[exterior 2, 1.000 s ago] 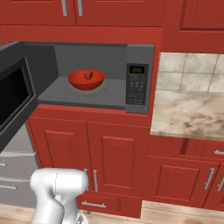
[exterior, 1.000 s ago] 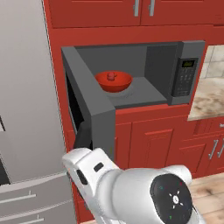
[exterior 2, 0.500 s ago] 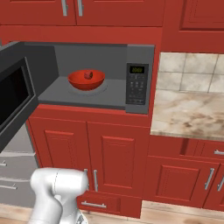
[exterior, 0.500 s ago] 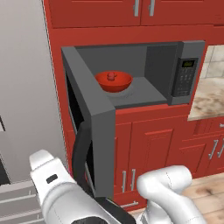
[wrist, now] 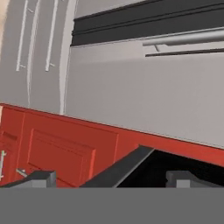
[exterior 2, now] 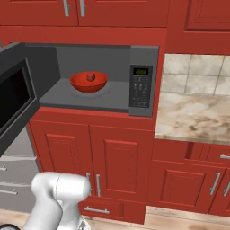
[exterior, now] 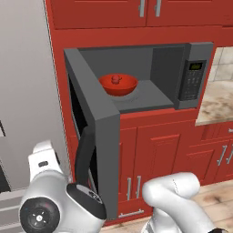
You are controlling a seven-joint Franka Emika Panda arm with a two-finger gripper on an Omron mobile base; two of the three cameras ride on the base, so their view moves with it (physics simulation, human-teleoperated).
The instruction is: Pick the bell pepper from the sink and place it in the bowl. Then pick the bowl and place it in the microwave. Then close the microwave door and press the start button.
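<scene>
The microwave [exterior: 193, 82] [exterior 2: 140, 85] stands open. Inside it sits the red bowl [exterior: 119, 87] [exterior 2: 88, 83], and the bell pepper [exterior: 116, 79] [exterior 2: 91, 77] lies in the bowl. The microwave door [exterior: 98, 118] [exterior 2: 13, 99] is swung wide out to the left. My arm is folded low in front of the cabinets, left of and under the door. In the hand view my gripper [wrist: 111, 178] is open and holds nothing. The door's grey edge [wrist: 118, 168] runs up between its fingertips. The sink is out of view.
A tall grey fridge [exterior: 27, 91] [wrist: 144, 87] stands just left of the microwave, close behind the open door. Red lower cabinets [exterior: 154, 154] [exterior 2: 112, 166] are below. A marble counter [exterior 2: 193, 117] [exterior: 218, 102] lies to the right.
My arm has swung from the lower middle of the left base view down to the lower left, beside the open door. Bowl, pepper and door have not moved.
</scene>
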